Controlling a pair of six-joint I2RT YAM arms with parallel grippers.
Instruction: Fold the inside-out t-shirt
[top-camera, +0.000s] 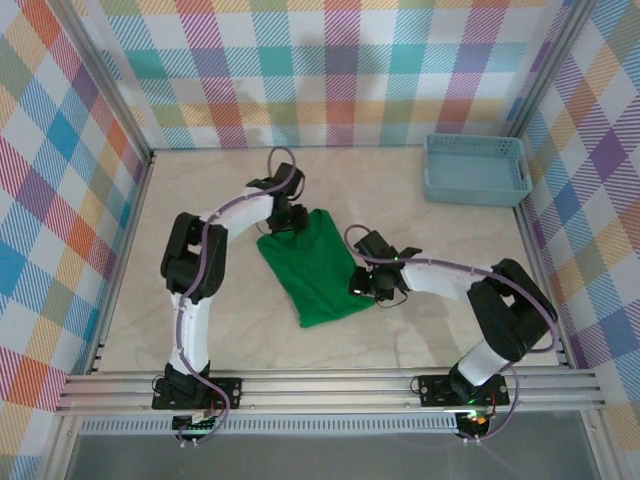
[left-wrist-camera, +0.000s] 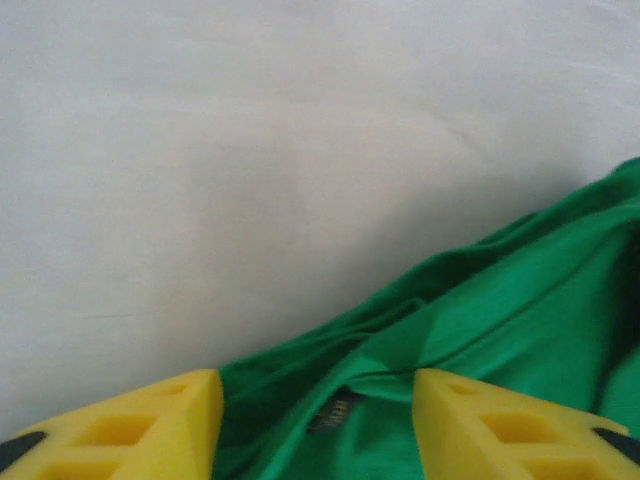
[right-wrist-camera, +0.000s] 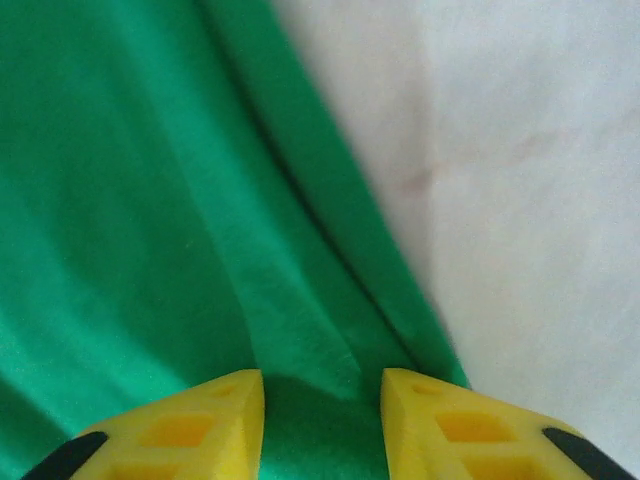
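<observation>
The left gripper's (left-wrist-camera: 317, 397) jaws stand spread, its yellow fingers (left-wrist-camera: 150, 432) well apart with rumpled green cloth lying in the gap between them. The right gripper's (right-wrist-camera: 322, 392) jaws are parted too, though less widely, and a raised crease of the same cloth runs straight into their gap. The inside-out t-shirt (top-camera: 315, 265) lies on the pale table (top-camera: 450, 325) as a compact, roughly oblong bundle, set at a slant. From above, the left gripper sits at the middle of the shirt's far edge and the right gripper at its right edge, towards the near end. Between the left fingers there is a small dark patch on the cloth, perhaps a label, but it is too blurred to be sure. A light blue basket (top-camera: 476, 170) stands well apart from the shirt, off beyond its far-right side against the checked wall.
</observation>
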